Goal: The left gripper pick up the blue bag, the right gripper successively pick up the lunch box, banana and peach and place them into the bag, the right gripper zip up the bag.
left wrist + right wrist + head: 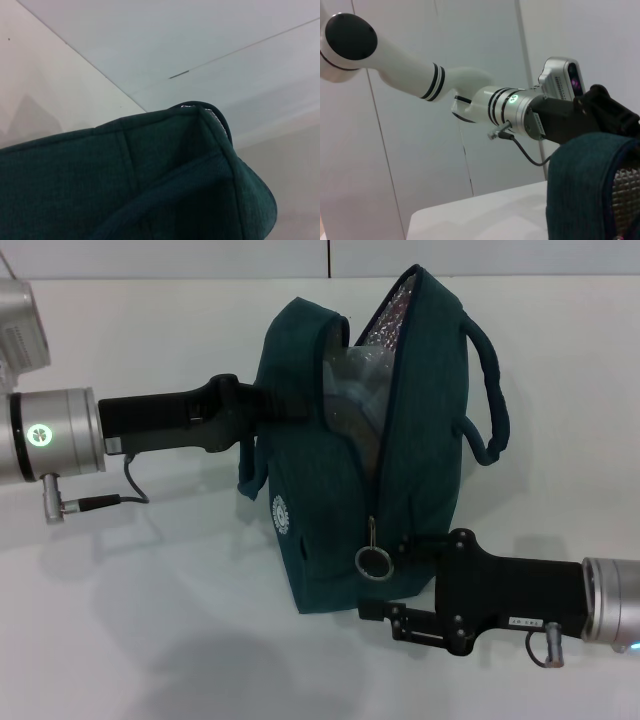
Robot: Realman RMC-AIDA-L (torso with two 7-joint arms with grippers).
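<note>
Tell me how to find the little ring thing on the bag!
Look at the big blue bag standing in the middle of the white table. Follow its open zipper down the front edge, towards the right gripper. The ring hangs there: a small silver metal loop, the only shiny round thing on the dark cloth.

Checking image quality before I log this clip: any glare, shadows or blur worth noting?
Head view: soft shadows on the table beneath the blue bag, glints on its silver foil lining. Left wrist view: bag fabric fills the foreground, dark. Right wrist view: green indicator light glows on the left arm.
</note>
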